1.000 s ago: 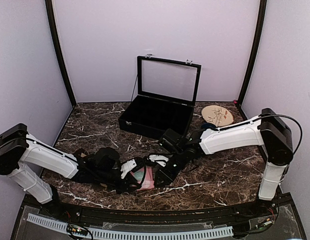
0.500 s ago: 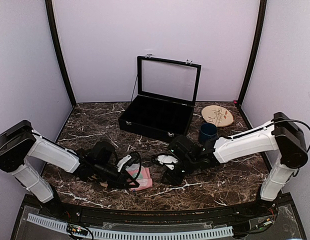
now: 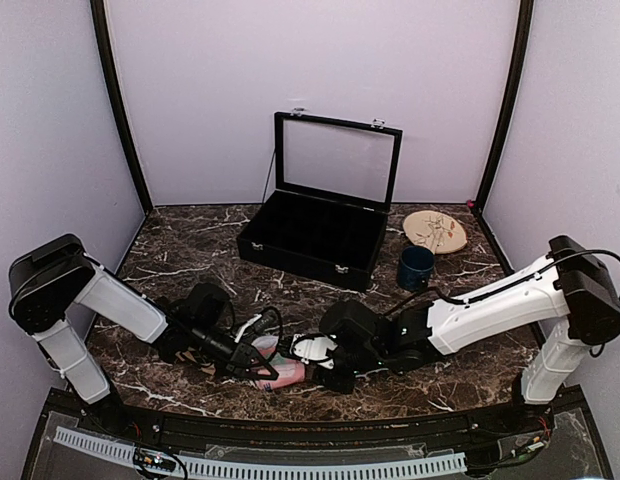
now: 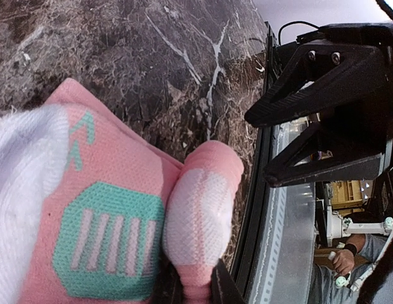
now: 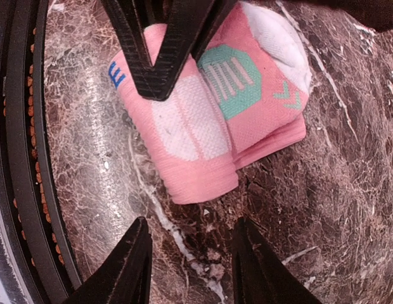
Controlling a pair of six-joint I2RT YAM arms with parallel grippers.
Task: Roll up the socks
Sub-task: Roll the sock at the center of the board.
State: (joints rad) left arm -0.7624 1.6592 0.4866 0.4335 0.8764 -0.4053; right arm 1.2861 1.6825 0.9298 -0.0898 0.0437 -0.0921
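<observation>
Pink sock (image 5: 203, 136) lies folded over itself on the marble table (image 5: 298, 202), close to the front edge. We see the left gripper (image 5: 160, 85) clamped on it: the two black fingers meet in a narrow V on the thick rolled end and pinch the fabric beside a white patch. In the left wrist view that pinched fold fills the space between the fingers.

The right gripper (image 5: 191, 221) hangs with its jaws partly open and nothing held. We find only bare marble between its fingers. The rolled end of the sock sits just beyond its fingertips, near but not touching. The left gripper's fingers cross over the top of the roll, so they stand in the way on that side.

Outward from there, a teal patch (image 5: 231, 79) and the white toe (image 5: 276, 38) lie flat beyond the roll. A black rail (image 5: 19, 126) runs along the table's edge just beside the sock.

From above, we see a black case (image 3: 312, 235) with its lid raised, well apart toward the back wall. A dark cup (image 3: 415, 267) and a round wooden plate (image 3: 435, 231) stand at its right.
</observation>
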